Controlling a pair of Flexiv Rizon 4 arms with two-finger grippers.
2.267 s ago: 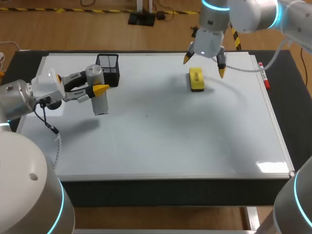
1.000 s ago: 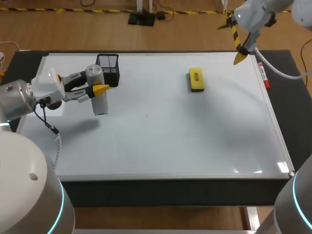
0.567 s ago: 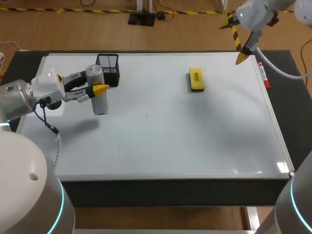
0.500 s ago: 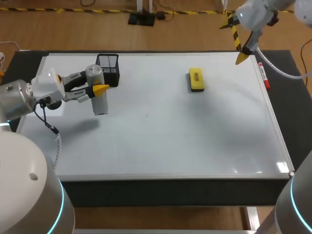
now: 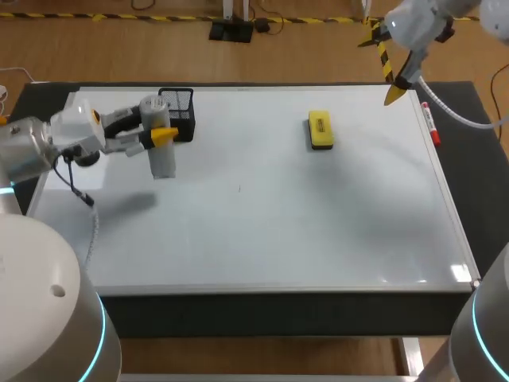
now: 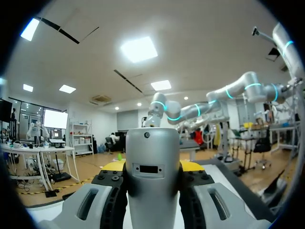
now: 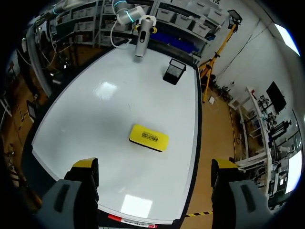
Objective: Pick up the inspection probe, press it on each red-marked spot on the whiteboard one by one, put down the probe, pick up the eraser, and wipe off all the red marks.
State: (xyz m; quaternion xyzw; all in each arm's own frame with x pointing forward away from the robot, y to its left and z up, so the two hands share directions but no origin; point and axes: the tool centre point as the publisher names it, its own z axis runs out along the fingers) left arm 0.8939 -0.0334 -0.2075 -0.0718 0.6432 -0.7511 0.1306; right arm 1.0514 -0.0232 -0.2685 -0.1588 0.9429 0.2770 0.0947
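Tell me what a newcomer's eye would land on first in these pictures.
The bright yellow eraser stands out, lying alone on the whiteboard toward its far right. At the far left, the left end effector holds the grey inspection probe upright beside a black mesh basket. The right end effector hangs open, high over the board's far right corner.

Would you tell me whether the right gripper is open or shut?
Open: the right gripper has its fingers wide apart, nothing between them.
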